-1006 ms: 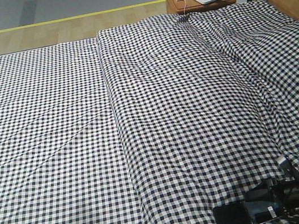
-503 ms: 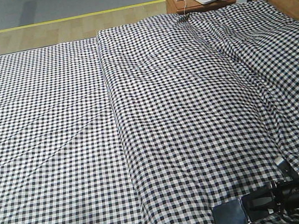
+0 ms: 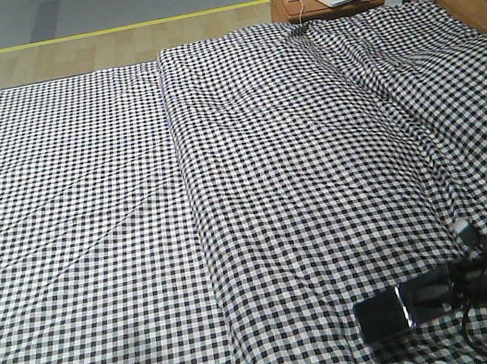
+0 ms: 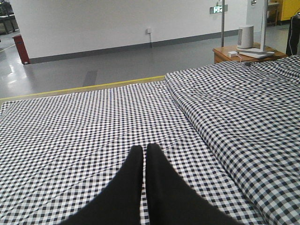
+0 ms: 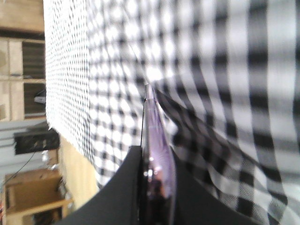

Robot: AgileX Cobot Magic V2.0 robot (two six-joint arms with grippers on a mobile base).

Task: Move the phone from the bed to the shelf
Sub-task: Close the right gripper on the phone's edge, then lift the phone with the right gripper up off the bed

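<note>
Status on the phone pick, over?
Left gripper shut, empty, over the bed. Right gripper shut on the phone, edge-on, low at the cover. Nothing seen blocking the lift.

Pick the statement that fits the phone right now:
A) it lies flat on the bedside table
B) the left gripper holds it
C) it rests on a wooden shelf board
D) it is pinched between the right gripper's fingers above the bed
D: the right wrist view shows the phone edge-on, clamped between the black fingers of the right gripper, with the bed and its check cloth behind it.
</note>
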